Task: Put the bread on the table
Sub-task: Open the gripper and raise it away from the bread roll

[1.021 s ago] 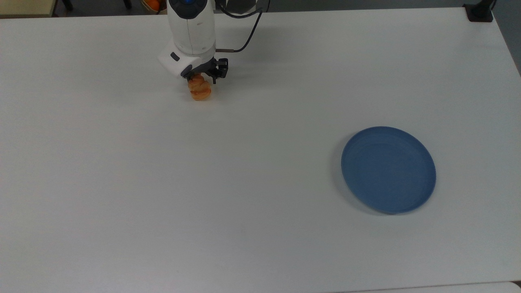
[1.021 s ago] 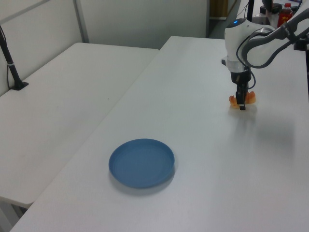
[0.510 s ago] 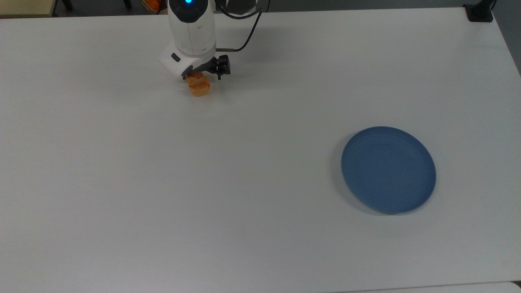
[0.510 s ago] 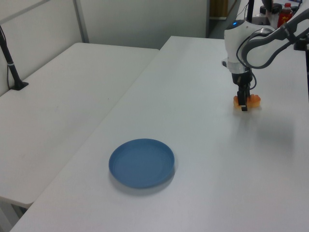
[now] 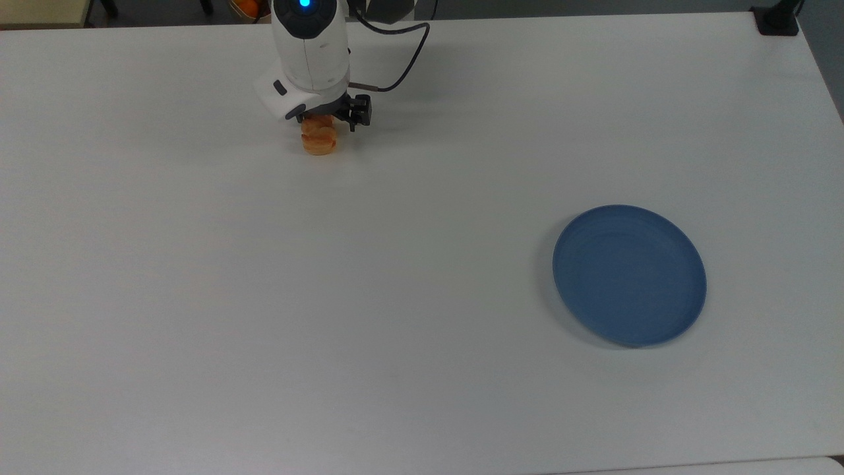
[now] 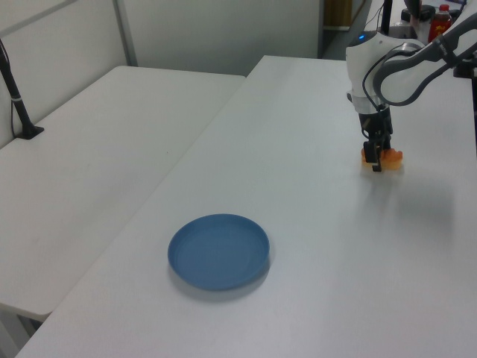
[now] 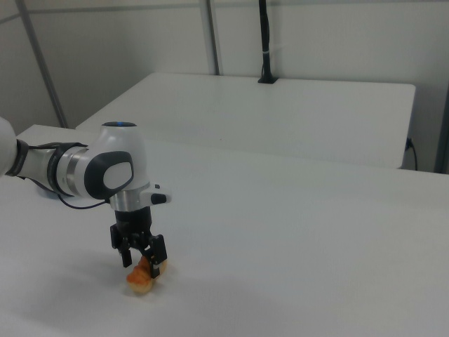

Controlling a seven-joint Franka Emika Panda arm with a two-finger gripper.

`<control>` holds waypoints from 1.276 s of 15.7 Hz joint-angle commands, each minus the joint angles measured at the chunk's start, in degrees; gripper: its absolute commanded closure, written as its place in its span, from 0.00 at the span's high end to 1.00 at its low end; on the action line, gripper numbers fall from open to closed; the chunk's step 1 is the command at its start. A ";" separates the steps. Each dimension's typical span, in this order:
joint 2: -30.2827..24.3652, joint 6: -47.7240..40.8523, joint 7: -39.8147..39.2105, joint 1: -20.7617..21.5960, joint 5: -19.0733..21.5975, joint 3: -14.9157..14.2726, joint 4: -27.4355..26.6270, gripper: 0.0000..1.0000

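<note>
Jaws straddle the bread (image 5: 319, 141), one on each side. They are wide open and aren't pinching it.

What changed over the last second:
- In the top view the bread stuck out long and skewed below the gripper (image 5: 321, 125). Now it looks shorter and squarer, tucked close under the hand.
- In the left view the bread (image 6: 393, 156) showed on both sides of the gripper (image 6: 375, 158). Now most of it pokes out on the left view's right.
- The arm barely moved across the table (image 5: 395, 297). The change looks like a small twist rather than travel.

My read is that this is the set-down. In the right view the bread (image 7: 139, 277) sits low under the gripper (image 7: 142, 261), and its underside looks to be on the white surface. If it's down, the task is nearly done. What's left is to lift straight up. A sideways pull could drag or roll the bread.

Containers:
- The blue plate (image 5: 630, 274) hasn't moved and has nothing on it.
- It's well apart from the bread, toward the top view's lower right.
- The left view shows the same bare plate (image 6: 218, 251).
</note>
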 commanded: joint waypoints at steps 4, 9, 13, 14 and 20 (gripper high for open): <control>-1.86 -3.21 -2.57 -0.15 0.04 -0.18 4.66 1.00; -3.62 -19.62 -1.69 -0.77 2.14 -0.18 23.26 1.00; -3.62 -29.04 -2.30 -1.21 3.56 -0.97 34.45 1.00; -3.80 -30.01 -2.74 -1.38 3.65 -0.97 34.64 1.00; -5.12 -29.85 -3.80 -1.03 9.36 -5.45 34.73 1.00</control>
